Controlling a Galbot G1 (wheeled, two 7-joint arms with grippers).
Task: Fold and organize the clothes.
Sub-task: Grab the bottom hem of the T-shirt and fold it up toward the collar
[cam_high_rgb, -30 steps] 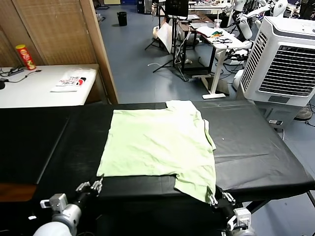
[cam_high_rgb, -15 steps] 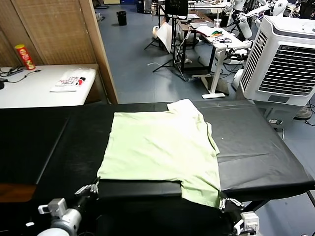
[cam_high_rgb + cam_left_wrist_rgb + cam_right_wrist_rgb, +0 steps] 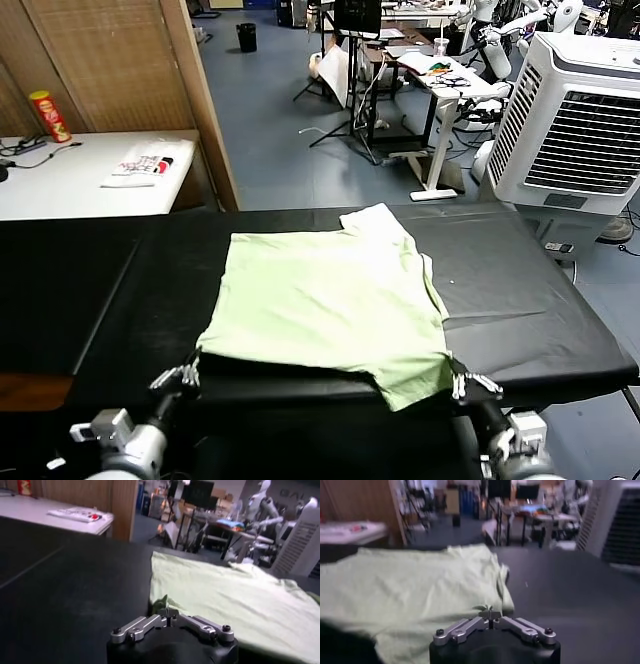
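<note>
The clothes are one pale green T-shirt (image 3: pixel 325 295) spread flat on the black table (image 3: pixel 520 290), collar end to the right. My left gripper (image 3: pixel 190 373) is shut on the near left hem corner. My right gripper (image 3: pixel 462 382) is shut on the near right corner. The near edge hangs a little above the table, with shadow under it. In the left wrist view the gripper (image 3: pixel 169 616) pinches a small fold of the shirt (image 3: pixel 235 595). In the right wrist view the gripper (image 3: pixel 490 614) likewise nips the edge of the shirt (image 3: pixel 420 585).
A white side table (image 3: pixel 70 190) at the far left carries a red can (image 3: pixel 51 115) and a white printed item (image 3: pixel 145 165). A wooden partition (image 3: pixel 130 60) stands behind it. A large white air cooler (image 3: pixel 575 120) stands off the table's far right corner.
Both grippers have raised the near edge off the table. The right gripper has also moved to the right, stretching the edge.
</note>
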